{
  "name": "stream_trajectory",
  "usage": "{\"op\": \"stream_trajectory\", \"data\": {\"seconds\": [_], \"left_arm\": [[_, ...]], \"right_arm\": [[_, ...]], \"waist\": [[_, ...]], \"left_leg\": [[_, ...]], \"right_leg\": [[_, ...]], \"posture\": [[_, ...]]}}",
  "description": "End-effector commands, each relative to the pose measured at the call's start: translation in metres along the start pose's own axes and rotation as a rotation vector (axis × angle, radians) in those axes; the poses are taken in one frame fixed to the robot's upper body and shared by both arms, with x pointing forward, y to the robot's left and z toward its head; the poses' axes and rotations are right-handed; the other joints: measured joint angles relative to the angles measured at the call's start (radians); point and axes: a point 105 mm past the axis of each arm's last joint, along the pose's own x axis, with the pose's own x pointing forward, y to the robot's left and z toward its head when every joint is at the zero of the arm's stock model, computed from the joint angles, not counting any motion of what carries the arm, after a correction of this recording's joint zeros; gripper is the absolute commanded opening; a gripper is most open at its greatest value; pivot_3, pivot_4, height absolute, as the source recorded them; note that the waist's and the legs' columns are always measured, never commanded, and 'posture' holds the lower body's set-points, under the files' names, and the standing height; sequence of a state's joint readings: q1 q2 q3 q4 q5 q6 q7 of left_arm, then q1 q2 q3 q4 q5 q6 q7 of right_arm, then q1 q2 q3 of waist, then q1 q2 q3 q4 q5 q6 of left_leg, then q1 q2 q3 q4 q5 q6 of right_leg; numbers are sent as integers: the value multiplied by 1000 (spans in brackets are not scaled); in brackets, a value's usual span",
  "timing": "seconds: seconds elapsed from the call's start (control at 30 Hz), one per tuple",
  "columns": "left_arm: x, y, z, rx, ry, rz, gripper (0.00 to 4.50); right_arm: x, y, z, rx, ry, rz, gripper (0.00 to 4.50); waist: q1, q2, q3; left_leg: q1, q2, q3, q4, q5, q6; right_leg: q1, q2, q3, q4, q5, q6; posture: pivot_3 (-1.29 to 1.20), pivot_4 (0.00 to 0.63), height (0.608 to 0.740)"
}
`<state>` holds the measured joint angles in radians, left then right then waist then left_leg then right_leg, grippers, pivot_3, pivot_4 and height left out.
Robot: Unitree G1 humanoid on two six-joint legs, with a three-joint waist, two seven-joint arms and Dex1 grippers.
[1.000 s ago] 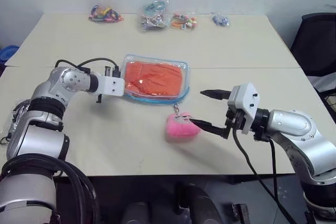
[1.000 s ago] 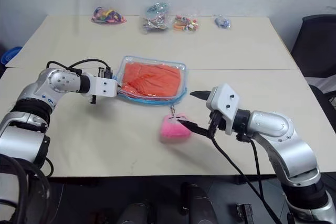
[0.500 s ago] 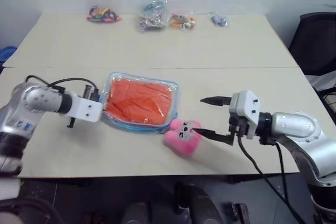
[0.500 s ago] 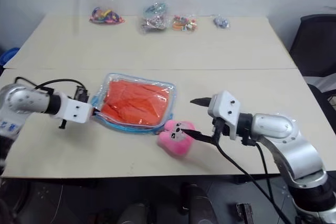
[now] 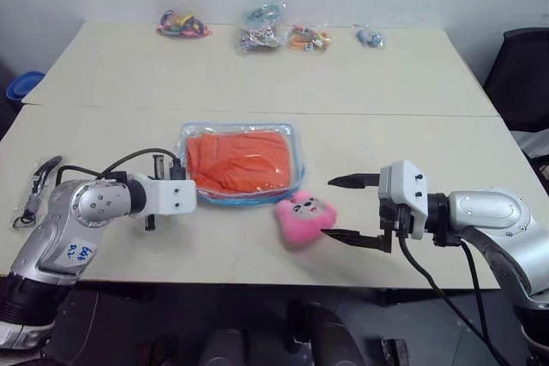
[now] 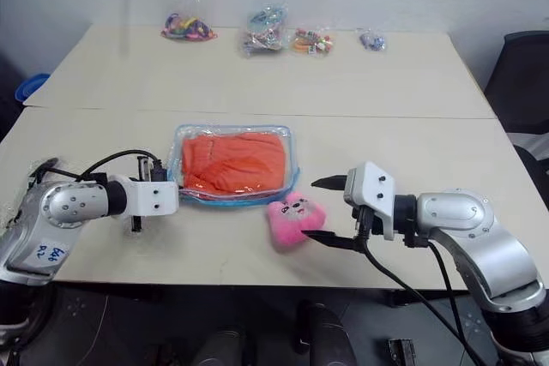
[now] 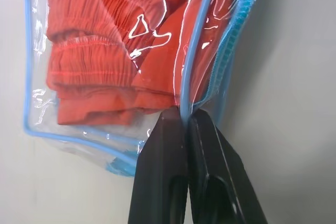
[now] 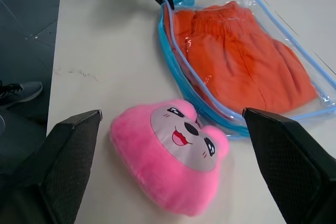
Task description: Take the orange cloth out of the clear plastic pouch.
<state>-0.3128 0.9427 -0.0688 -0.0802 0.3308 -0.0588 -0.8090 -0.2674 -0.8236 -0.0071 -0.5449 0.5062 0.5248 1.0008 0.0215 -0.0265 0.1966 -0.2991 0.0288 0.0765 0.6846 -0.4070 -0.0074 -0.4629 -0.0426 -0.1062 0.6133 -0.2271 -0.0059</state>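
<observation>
A: Left gripper (image 7: 185, 121)?
B: Clenched on the blue trim of the clear plastic pouch (image 5: 296, 145), at its left edge. Orange cloth (image 5: 238, 160) was folded inside, pouch flat on the table (image 5: 360, 83).
A: Right gripper (image 5: 341, 209)?
B: Spread wide, holding nothing, just beside the pink plush charm (image 5: 304, 219).

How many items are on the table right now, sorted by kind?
Clear plastic pouch: 1
Orange cloth, inside the pouch: 1
Pink plush charm: 1
Small bags of trinkets along the far edge: 4
Dark strap at the table's left edge: 1
Total: 8
</observation>
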Motion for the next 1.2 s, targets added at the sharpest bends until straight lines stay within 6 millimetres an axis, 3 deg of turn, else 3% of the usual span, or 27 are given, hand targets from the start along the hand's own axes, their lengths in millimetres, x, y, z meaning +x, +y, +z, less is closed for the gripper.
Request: {"op": "stream_trajectory", "data": {"seconds": [0.03,0.13,0.3,0.47,0.6,0.7,0.87,1.13,1.2], "left_arm": [[-1,7,-5,55,-25,31,7],[-1,9,-6,69,-48,26,7],[-4,11,-2,23,-108,9,1359],[-21,17,0,-146,-184,11,2903],[-45,14,14,-486,-318,-76,2903],[-65,8,30,-598,-380,-171,2903],[-73,14,44,-648,-406,-163,2928],[-70,13,52,-620,-402,-147,2928],[-69,13,54,-616,-403,-145,2928]], "right_arm": [[-1,0,7,-35,-15,8,4500],[0,1,7,-35,-15,9,4500],[0,2,3,-24,-9,0,4500],[4,2,-9,-31,21,-14,4500],[13,3,-26,-43,53,2,4500],[19,2,-37,-43,61,25,4500],[32,6,-44,-12,29,108,2846],[36,6,-15,51,-90,168,70],[40,5,-15,42,-81,162,29]], "waist": [[-1,0,0],[0,0,0],[1,0,0],[-1,0,0],[-8,0,0],[-12,0,0],[-20,0,0],[-23,0,0],[-22,0,0]], "left_leg": [[0,0,0,0,0,0],[0,0,0,0,0,-1],[0,0,1,0,1,-2],[0,0,1,0,2,-3],[0,0,2,0,2,-4],[0,0,2,0,2,-5],[1,-1,2,0,3,-6],[1,0,2,0,3,-7],[1,0,2,0,3,-7]], "right_leg": [[0,0,0,0,0,0],[-1,0,-1,0,0,0],[-1,0,-1,0,0,0],[-1,0,-1,0,0,0],[-1,0,0,2,0,0],[-1,0,0,3,0,0],[-1,0,1,1,0,0],[-1,1,1,2,0,-1],[-1,1,1,2,0,-1]], "posture": [[0,150,740],[0,150,740],[0,150,740],[0,150,740],[0,150,740],[0,150,740],[0,150,740],[0,150,740],[0,150,740]]}}
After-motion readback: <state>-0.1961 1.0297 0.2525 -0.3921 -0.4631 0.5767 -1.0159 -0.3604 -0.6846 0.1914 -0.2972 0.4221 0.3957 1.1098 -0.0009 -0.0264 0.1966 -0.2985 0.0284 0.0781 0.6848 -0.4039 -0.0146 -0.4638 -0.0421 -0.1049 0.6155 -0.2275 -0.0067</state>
